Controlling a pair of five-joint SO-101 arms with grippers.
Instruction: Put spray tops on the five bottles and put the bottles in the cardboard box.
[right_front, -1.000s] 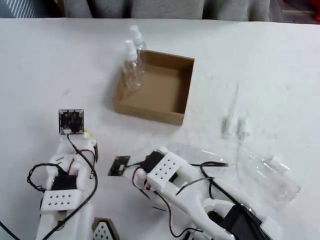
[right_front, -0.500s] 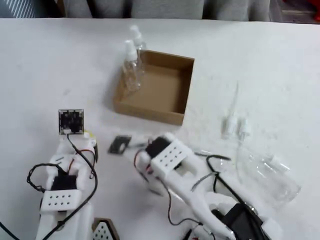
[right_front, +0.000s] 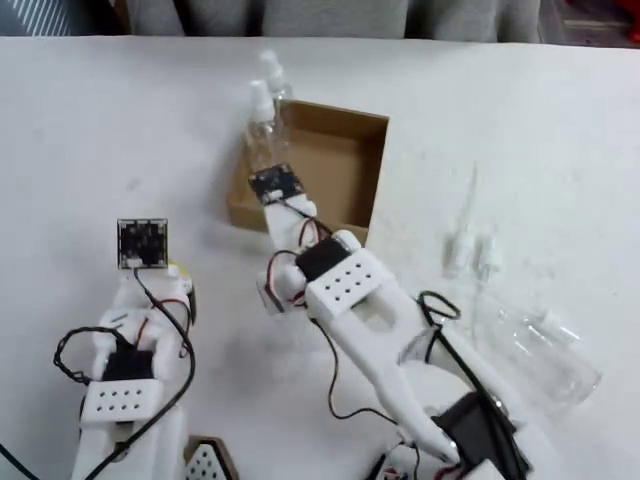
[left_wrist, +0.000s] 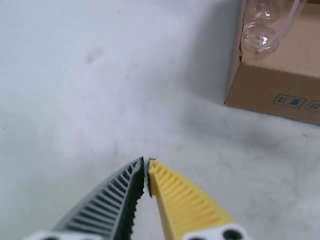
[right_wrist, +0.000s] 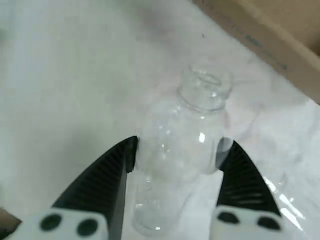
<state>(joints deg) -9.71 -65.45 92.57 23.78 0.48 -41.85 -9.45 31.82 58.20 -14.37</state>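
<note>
My right gripper (right_wrist: 177, 147) is shut on an uncapped clear bottle (right_wrist: 187, 125), whose open neck points toward the cardboard box (right_wrist: 260, 35). In the high view the right arm (right_front: 345, 290) stretches from the front right up to the box's near wall (right_front: 330, 232). Two clear bottles with spray tops (right_front: 264, 130) stand in the box's far left corner; their bases (left_wrist: 260, 35) appear in the left wrist view. Loose spray tops (right_front: 470, 252) lie on the table to the right. My left gripper (left_wrist: 146, 164) is shut on nothing, low over bare table in front of the box (left_wrist: 270, 92).
Clear bottles (right_front: 545, 360) lie on their sides at the front right, beside the right arm's cables. The left arm (right_front: 130, 370) sits at the front left. The table (right_front: 120, 130) is white, with open surface left of the box.
The right arm has swung from the table's front up toward the box's near wall, carrying the bottle. The left arm has kept still.
</note>
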